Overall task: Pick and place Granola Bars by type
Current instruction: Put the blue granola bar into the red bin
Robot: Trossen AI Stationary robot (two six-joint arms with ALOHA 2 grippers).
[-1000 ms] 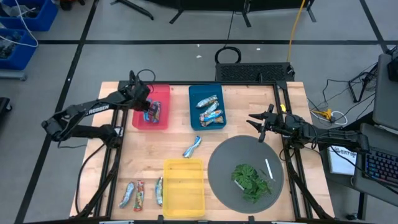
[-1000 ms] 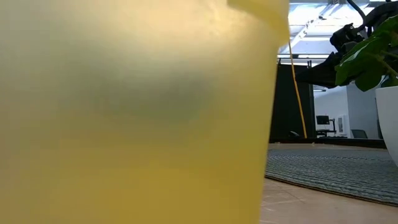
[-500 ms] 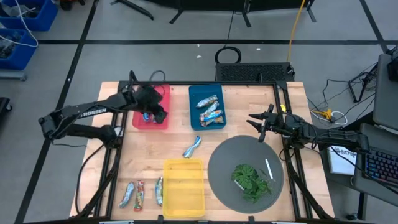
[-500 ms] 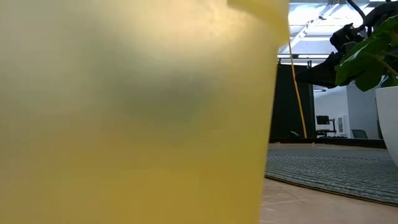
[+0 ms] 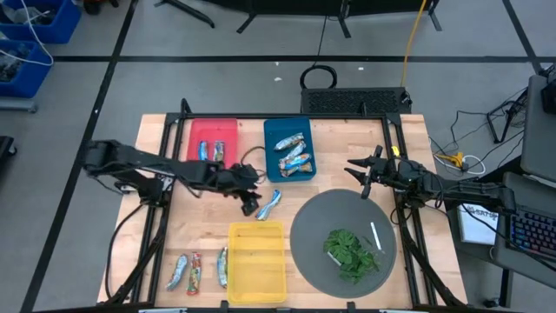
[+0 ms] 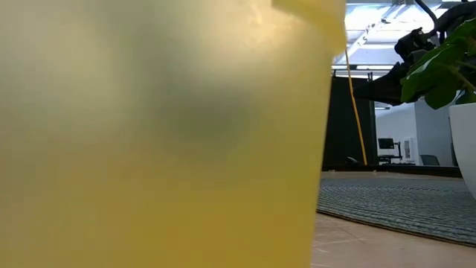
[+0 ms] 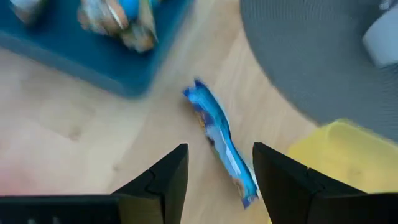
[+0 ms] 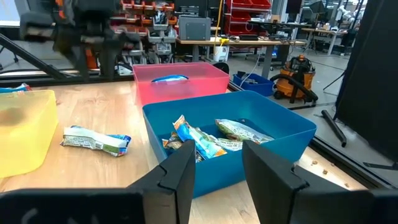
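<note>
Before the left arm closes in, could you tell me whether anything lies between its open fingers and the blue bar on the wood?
Nothing: in the left wrist view only bare wood separates the left gripper from the blue bar, whose lower stretch already shows between the fingers.

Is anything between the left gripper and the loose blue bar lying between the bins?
Nothing visible. The left gripper is part open, above and just left of the blue bar, which lies on bare wood, apart from the blue bin and yellow bin.
</note>
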